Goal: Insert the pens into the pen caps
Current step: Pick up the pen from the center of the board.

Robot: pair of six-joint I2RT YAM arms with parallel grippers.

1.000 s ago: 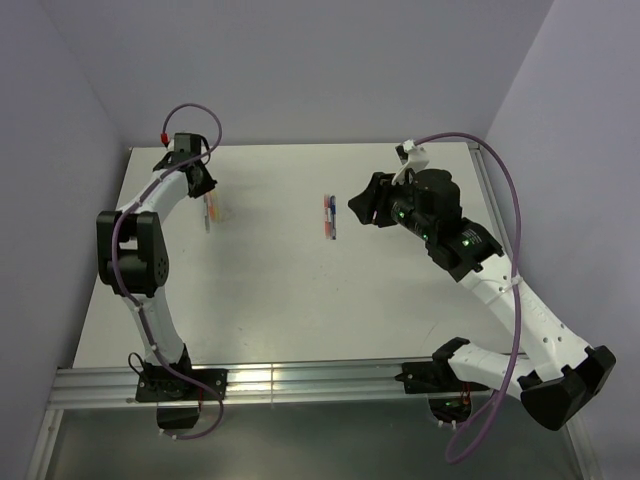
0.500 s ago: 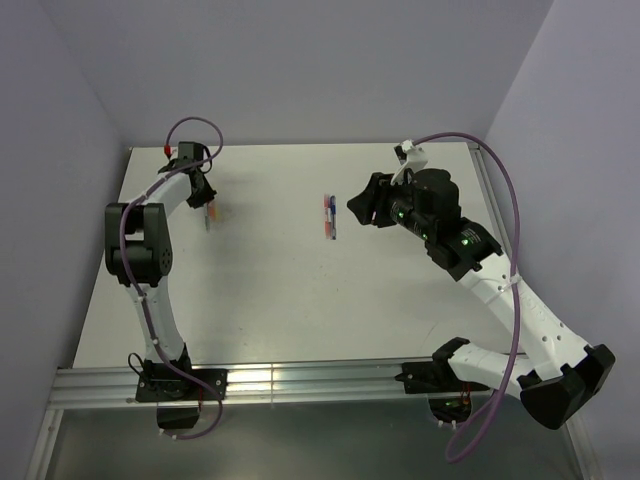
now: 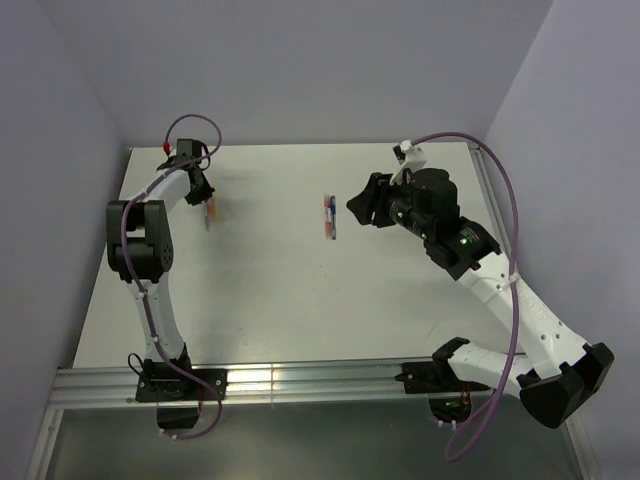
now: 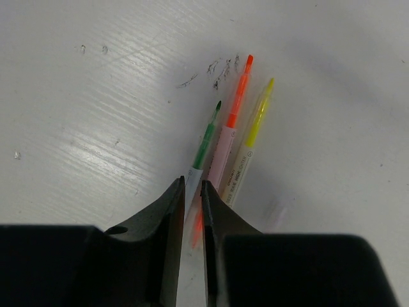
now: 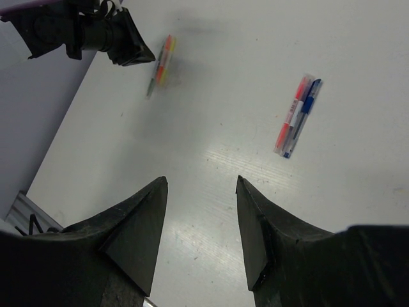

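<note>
Three uncapped pens lie side by side at the table's far left: a green-tipped pen [image 4: 206, 139], an orange one [image 4: 235, 105] and a yellow one [image 4: 255, 121], also seen as a small cluster of pens [image 3: 208, 216]. My left gripper [image 4: 193, 184] [image 3: 203, 198] is slightly open at the green pen's white barrel, low over the table. A red-orange piece [image 5: 289, 118] and a blue piece [image 5: 305, 110] lie together mid-table [image 3: 328, 215]; I cannot tell whether these are pen caps or capped pens. My right gripper [image 5: 201, 182] [image 3: 358, 208] hovers open and empty just right of them.
A faint translucent pinkish piece [image 4: 276, 211] lies beside the yellow pen. Ink scribbles [image 4: 217, 67] mark the table near the pen tips. Purple walls close in the back and both sides. A metal rail [image 3: 300, 380] runs along the near edge.
The left arm's elbow and forearm have swung a little right and back while its gripper stays at the pens. The right arm and the middle pieces have not moved.
</note>
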